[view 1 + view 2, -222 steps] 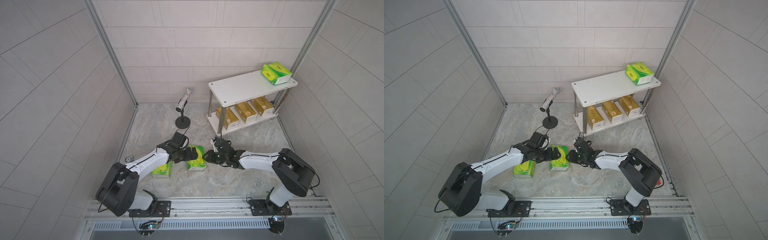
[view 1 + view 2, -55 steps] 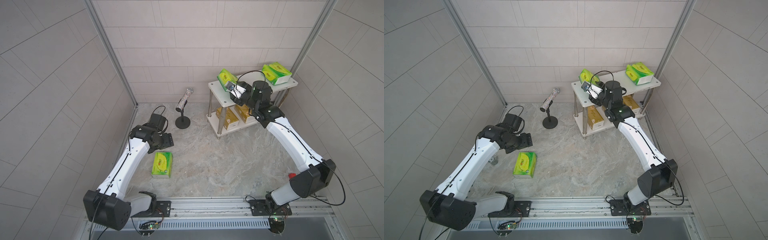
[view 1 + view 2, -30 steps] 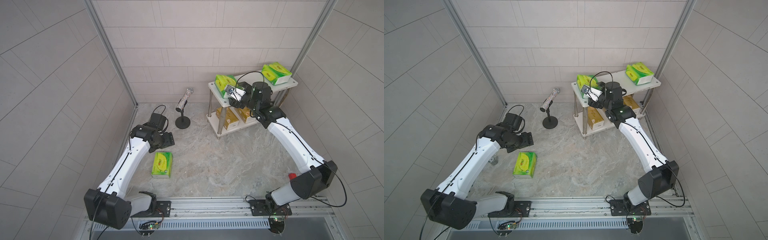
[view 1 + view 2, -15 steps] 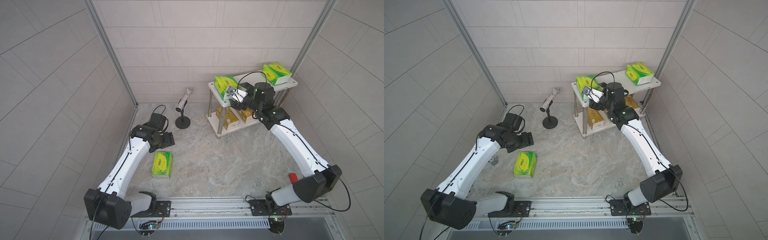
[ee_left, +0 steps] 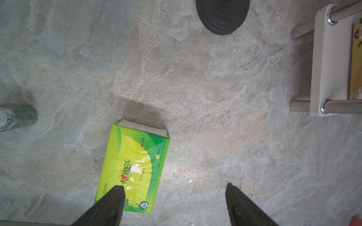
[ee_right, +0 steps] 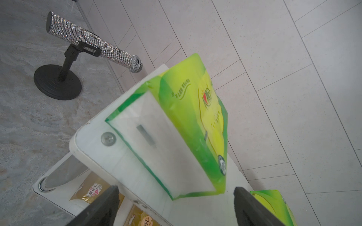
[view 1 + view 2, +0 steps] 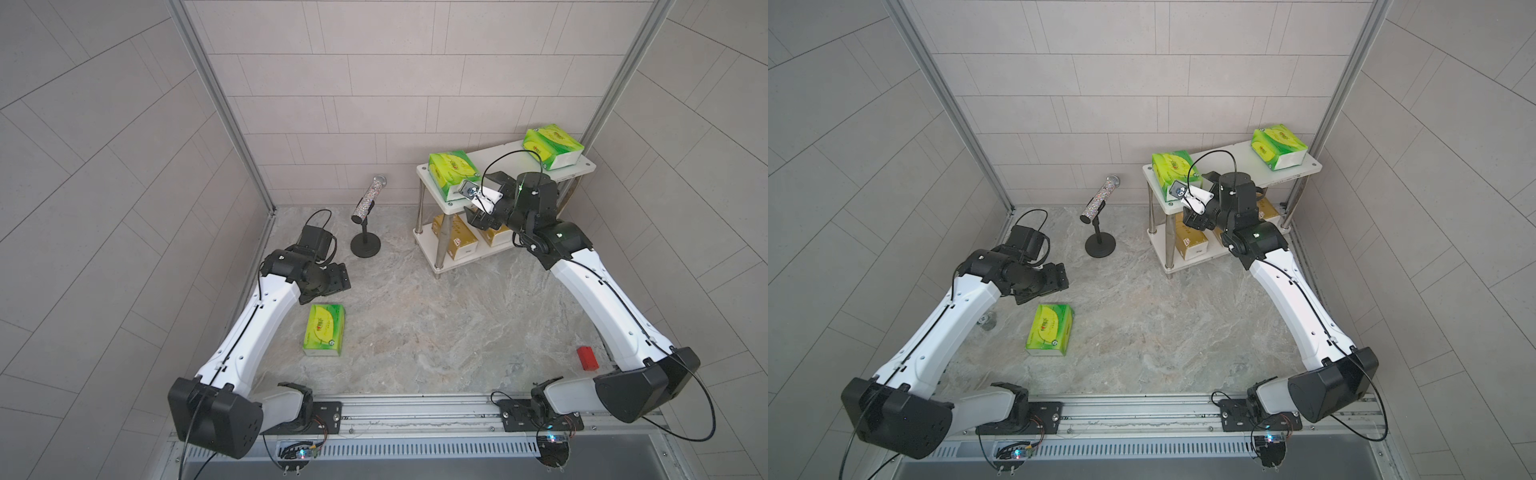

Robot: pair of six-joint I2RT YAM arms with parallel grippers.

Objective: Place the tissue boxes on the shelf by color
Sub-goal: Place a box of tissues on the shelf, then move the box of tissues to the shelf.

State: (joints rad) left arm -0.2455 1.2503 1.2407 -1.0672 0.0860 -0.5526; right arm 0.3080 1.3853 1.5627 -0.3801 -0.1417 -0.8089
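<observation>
The shelf (image 7: 498, 166) stands at the back right. On its top board lie two green tissue boxes, one at the left end (image 7: 453, 172) and one at the right end (image 7: 550, 145). Gold tissue boxes (image 7: 455, 237) sit on the lower board. My right gripper (image 7: 478, 218) hangs open just in front of the left green box (image 6: 176, 121), with nothing between its fingers. A third green box (image 7: 324, 329) lies flat on the floor. My left gripper (image 7: 332, 280) hovers open above the floor beside that box (image 5: 135, 164), one finger over its near end.
A glittery microphone on a black round stand (image 7: 368, 199) is left of the shelf. A small red block (image 7: 587, 358) lies near the right arm's base. Tiled walls close in on both sides and the back.
My right gripper has let go of the green box on the top board's left end, opened wider and drawn back a little. The left arm has not moved.
</observation>
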